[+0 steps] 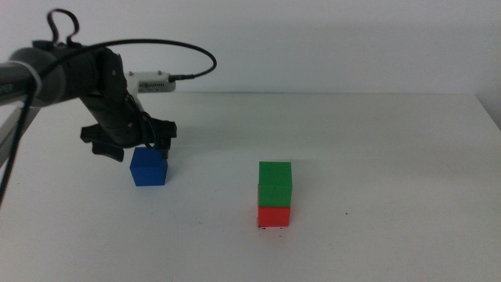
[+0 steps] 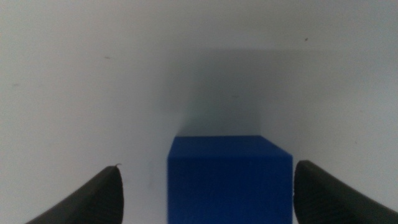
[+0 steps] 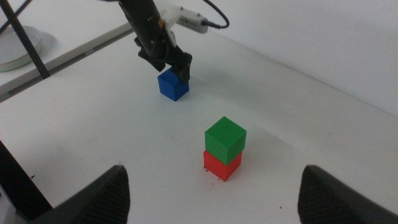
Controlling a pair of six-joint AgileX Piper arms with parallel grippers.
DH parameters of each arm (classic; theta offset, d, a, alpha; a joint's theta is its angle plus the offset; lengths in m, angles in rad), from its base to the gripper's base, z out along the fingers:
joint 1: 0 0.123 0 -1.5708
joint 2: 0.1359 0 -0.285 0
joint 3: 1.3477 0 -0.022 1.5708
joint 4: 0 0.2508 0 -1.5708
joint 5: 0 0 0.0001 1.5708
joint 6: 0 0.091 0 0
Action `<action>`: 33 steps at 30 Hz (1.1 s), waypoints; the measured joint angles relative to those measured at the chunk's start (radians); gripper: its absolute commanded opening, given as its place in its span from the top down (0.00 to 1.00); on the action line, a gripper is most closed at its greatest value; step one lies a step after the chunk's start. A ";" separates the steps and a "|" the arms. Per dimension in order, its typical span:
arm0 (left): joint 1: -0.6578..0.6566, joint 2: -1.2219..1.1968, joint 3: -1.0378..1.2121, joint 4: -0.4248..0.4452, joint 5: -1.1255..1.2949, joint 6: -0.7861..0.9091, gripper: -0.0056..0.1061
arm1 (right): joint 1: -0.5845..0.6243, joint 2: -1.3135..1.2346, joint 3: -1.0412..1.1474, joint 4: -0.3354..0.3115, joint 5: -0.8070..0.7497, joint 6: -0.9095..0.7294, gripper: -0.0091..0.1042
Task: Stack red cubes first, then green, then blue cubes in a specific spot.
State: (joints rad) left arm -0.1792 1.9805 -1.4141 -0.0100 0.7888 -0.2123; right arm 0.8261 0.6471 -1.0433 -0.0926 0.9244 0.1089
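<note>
The green cube sits on the red cube in a two-high stack at the table's middle front. It covers the marked spot. The stack also shows in the right wrist view, green on red. The blue cube lies on the table to the left. My left gripper hangs just over it, open. In the left wrist view the blue cube lies between the open jaws of the left gripper, with a gap on the left side only. My right gripper is open and empty, held high above the table, out of the middle view.
The left arm's cable loops above the table's back edge. In the right wrist view a white round object and a dark pole stand beyond the table's edge. Bare white tabletop lies right of the stack.
</note>
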 measured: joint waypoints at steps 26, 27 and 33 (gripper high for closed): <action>-0.451 -0.176 -0.181 0.210 0.313 -0.395 0.97 | 0.000 0.000 0.000 0.000 0.000 0.000 0.10; -0.486 -0.167 -0.205 0.216 0.332 -0.408 0.97 | 0.000 0.000 0.000 0.000 0.000 0.002 0.10; -0.567 -0.122 -0.272 0.190 0.353 -0.511 0.97 | 0.000 0.000 0.000 0.000 0.000 0.006 0.10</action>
State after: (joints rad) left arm -0.7466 1.8584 -1.6862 0.1797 1.1421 -0.7234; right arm 0.8261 0.6471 -1.0433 -0.0926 0.9244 0.1149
